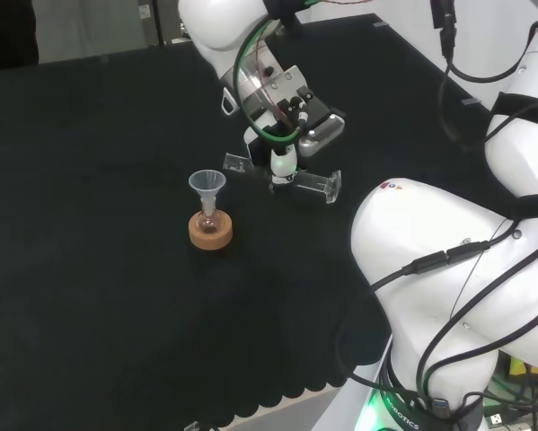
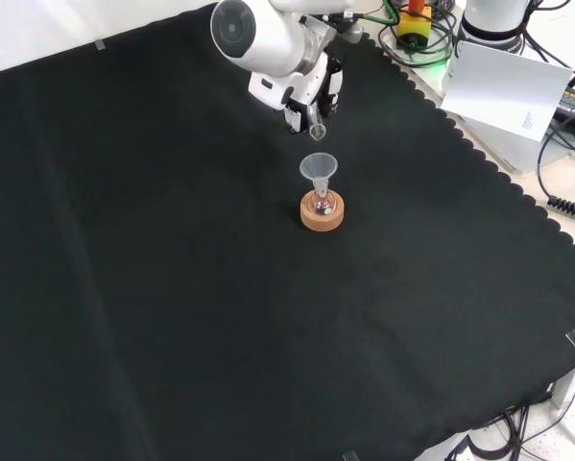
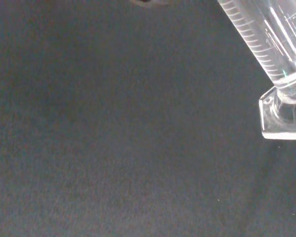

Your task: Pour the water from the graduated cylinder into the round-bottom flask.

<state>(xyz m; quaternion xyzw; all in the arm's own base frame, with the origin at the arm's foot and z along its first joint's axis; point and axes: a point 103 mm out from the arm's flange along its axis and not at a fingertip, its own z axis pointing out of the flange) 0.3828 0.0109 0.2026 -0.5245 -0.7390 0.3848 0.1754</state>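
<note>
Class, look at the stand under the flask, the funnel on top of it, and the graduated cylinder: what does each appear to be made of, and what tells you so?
The stand looks like cork: a matte tan ring. The funnel is clear, probably glass or plastic; the black cloth shows through it. The graduated cylinder is also clear with printed marks and glossy highlights; whether glass or plastic cannot be told.

matt black cloth [image 2: 172, 288], cork stand [image 2: 322, 218]

Head view looks over the arm; front view faces it; both share the flask [image 1: 209, 218]; wrist view close above cloth.
</note>
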